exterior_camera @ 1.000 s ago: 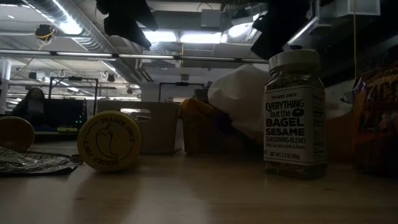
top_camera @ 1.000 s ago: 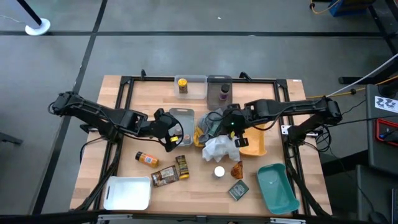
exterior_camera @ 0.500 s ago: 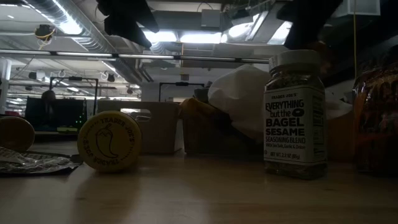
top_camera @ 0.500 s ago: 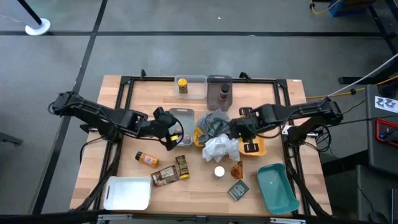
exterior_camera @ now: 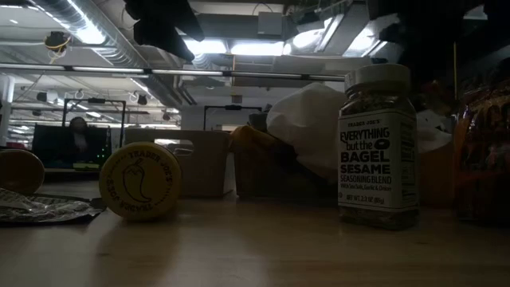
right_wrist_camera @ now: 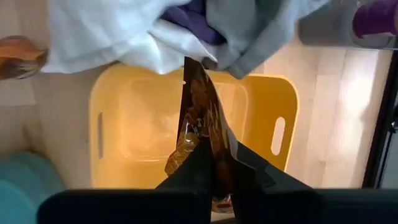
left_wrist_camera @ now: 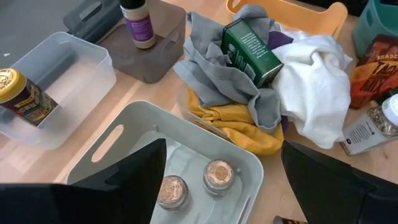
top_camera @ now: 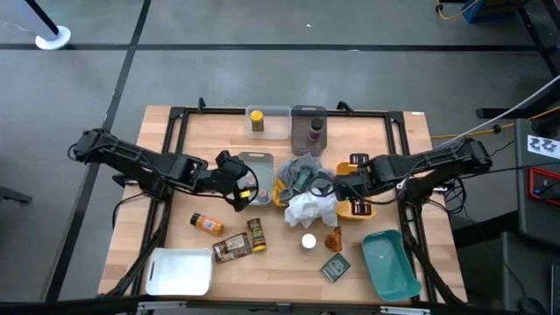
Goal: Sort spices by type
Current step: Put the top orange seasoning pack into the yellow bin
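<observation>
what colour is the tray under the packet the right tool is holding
Yellow tray, below the brown packet; clearest in the right wrist view.

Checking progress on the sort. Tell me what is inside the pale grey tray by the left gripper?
Two tiny round pots sit side by side in the pale grey tray. The left gripper covers its near end.

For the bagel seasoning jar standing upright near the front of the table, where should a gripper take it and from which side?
Probably from above, fingers closing across the round lid or the neck just under it. The bagel seasoning jar stands upright with its lid clear on top, while the white cloth sits close behind it and a brown packet beside it, which crowds a level approach.
</observation>
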`<action>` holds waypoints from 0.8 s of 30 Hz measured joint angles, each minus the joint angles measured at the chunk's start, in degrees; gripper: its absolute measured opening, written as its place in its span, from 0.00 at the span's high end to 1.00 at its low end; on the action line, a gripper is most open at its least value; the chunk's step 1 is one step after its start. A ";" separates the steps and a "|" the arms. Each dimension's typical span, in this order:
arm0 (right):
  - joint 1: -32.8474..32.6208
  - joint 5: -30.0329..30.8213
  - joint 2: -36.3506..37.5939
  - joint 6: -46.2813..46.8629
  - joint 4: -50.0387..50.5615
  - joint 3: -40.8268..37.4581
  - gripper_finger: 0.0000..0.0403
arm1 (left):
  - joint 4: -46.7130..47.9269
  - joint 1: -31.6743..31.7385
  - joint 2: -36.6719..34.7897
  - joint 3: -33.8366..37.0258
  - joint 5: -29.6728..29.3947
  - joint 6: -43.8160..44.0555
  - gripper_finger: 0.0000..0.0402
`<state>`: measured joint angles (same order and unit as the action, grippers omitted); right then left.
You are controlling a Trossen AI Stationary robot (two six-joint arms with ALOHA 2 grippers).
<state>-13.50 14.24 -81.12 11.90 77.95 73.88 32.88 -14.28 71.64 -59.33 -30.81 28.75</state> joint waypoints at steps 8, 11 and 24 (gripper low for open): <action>0.02 2.97 5.34 -0.09 -8.35 -10.55 0.96 | -2.53 0.02 0.02 0.02 0.02 0.02 0.25; 0.02 3.15 6.54 -0.11 -12.13 -15.30 0.92 | -2.51 0.00 0.02 0.02 0.00 0.01 0.25; 0.02 3.15 6.80 -0.16 -19.91 -23.03 0.93 | -2.51 0.00 0.02 0.02 0.03 1.27 0.25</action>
<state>-13.47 17.39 -74.32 11.75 58.04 50.85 30.37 -14.28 71.66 -59.31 -30.77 30.02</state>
